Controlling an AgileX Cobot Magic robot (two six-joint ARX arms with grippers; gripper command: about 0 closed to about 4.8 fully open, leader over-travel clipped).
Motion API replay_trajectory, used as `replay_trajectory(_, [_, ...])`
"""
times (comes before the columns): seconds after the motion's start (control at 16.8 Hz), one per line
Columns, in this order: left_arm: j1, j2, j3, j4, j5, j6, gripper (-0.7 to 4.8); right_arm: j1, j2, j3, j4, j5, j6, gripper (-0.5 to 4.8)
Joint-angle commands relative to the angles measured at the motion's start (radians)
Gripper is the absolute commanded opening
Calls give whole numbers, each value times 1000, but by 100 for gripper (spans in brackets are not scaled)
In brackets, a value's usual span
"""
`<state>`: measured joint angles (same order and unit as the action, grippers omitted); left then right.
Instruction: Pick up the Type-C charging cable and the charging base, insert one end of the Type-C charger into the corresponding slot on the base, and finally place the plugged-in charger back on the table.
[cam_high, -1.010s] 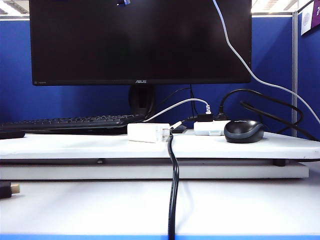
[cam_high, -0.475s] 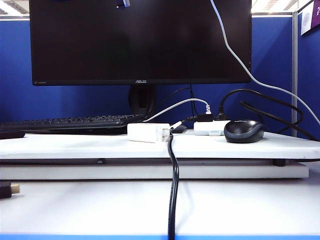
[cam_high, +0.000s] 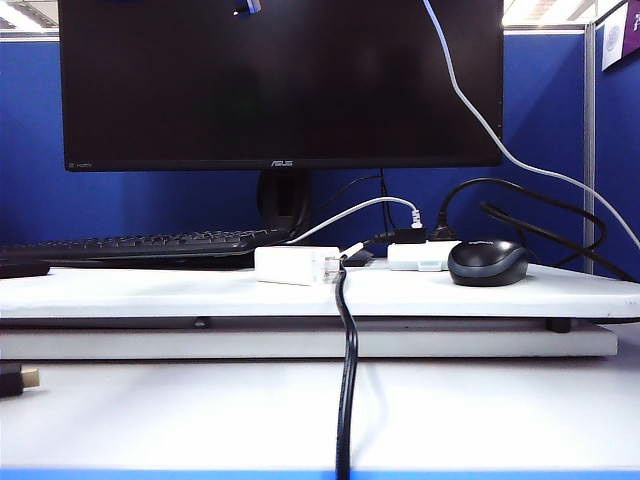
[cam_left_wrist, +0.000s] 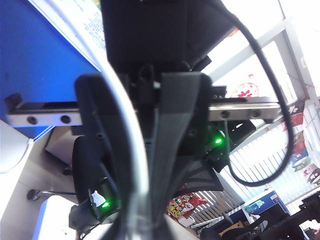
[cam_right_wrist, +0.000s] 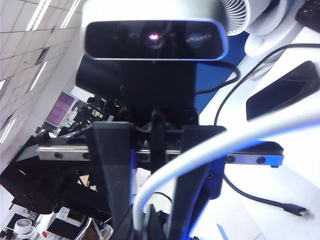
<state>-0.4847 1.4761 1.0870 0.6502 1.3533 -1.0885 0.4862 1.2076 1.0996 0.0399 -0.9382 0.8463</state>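
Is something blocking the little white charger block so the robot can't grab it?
Yes, partly: a thick black cord crosses the table front edge up to the charging base at its right end. Its top and left end are bare. The left gripper and right gripper are outside the exterior view.

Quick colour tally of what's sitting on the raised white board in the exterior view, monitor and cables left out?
White: 2, the charging base and the box with plugs
Black: 3, the mouse, the keyboard and the flat thing at the left edge
Total: 5
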Motion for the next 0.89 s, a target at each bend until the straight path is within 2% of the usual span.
replay_trajectory(0.06, [0, -3, 3, 13, -8, 16, -6, 2, -3, 4, 15, -8, -1, -5])
replay_trajectory(0.18, [0, -3, 3, 13, -19, 16, -6, 2, -3, 4, 16, -7, -2, -5])
replay_trajectory(0.24, [0, -3, 3, 18, -27, 32, -5, 2, -3, 4, 24, -5, -10, 279])
replay_trajectory(0.3, [0, -3, 3, 18, -47, 47, -6, 1, -4, 4, 32, -6, -14, 479])
replay_trajectory(0.48, [8, -3, 3, 18, -102, 68, -6, -6, -38, 5, 119, 1, -16, 479])
replay_trajectory(0.65, [54, -3, 3, 18, -185, 67, -6, -33, -98, 5, 118, 67, -33, 479])
replay_trajectory(0.71, [71, -4, 3, 17, -212, 66, -6, -41, -114, 5, 115, 86, -66, 469])
replay_trajectory(0.77, [91, -5, 3, 17, -229, 61, -6, -41, -124, 5, 103, 106, -91, 419])
replay_trajectory(0.83, [124, -5, 3, 12, -279, 60, -5, -41, -124, 11, 47, 128, -125, 388])
replay_trajectory(0.89, [140, -5, 3, 9, -317, 60, -5, -41, -116, 24, -53, 142, -191, 388])
